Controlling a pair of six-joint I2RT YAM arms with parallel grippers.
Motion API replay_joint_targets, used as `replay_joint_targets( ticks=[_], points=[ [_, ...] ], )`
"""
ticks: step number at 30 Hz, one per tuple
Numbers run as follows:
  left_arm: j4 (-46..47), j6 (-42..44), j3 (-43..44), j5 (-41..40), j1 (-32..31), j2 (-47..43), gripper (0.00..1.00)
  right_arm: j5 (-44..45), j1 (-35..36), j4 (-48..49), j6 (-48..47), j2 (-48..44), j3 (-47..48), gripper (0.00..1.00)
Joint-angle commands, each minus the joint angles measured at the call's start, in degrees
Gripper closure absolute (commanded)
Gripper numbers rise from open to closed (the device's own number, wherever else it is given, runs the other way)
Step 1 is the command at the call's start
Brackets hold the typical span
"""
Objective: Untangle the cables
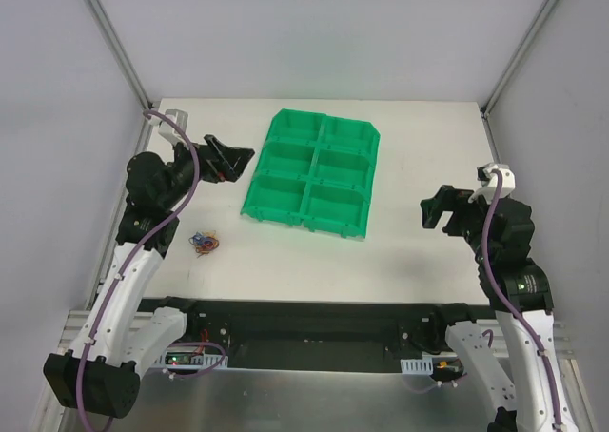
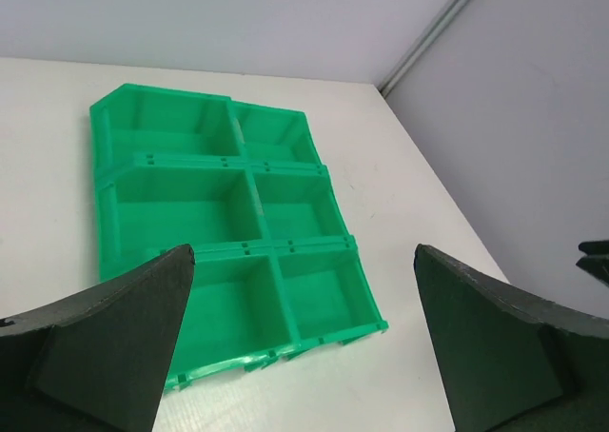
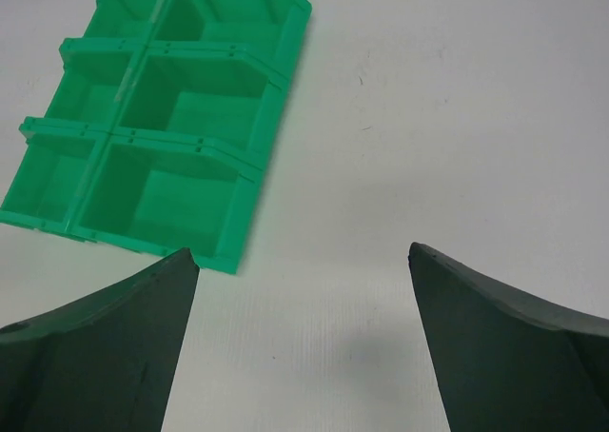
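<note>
A small tangle of cables (image 1: 204, 242), with red, orange and blue strands, lies on the white desk (image 1: 419, 147) near its left edge, toward the near-left corner. It sits just beside the left arm's white forearm and shows only in the overhead view. Nothing lies on top of it, and neither end effector touches it.

A green six-compartment bin tray (image 1: 319, 151) takes up the middle of the desk toward the far edge. It is turned slightly askew, and its near-left corner is the part closest to the tangle, though still well apart from it.

The left end effector (image 2: 303, 253) is raised over the desk near the far-left corner, just left of the tray. Its dark fingers (image 2: 124, 346) are spread wide with nothing between them, and it faces across the tray. The right end effector (image 3: 303, 251) is raised near the right edge, well apart from the tray's right side. It too is spread wide and holds nothing.
</note>
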Motion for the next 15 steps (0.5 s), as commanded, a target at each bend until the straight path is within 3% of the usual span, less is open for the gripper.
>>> replay_joint_targets(
  ticks=[1,4,8,11,15],
  points=[
    [-1.6,-4.2,0.2,-9.4,-2.1,-0.3,0.01,-1.7,-0.3,1.3,1.5,0.4,-0.6,0.04],
    [-12.1,-2.3,2.8,-15.8,-2.3,1.7,0.04,-2.0,-0.4,0.8,2.1,0.7,-0.1,0.04],
    [-28.0,-6.4,4.4,-33.9,-2.3,2.8,0.01,-0.9,-0.3,-0.6,1.9,0.8,0.9,0.04],
    [-32.8,-10.8,0.4,-37.7,-2.3,1.5,0.01,5.9,-0.4,-1.7,3.6,1.0,0.3,0.04],
    [-43.0,-19.8,-4.2,-44.1,-2.2,1.4,0.01,6.5,-0.3,-1.7,3.7,1.8,0.0,0.04]
  ],
)
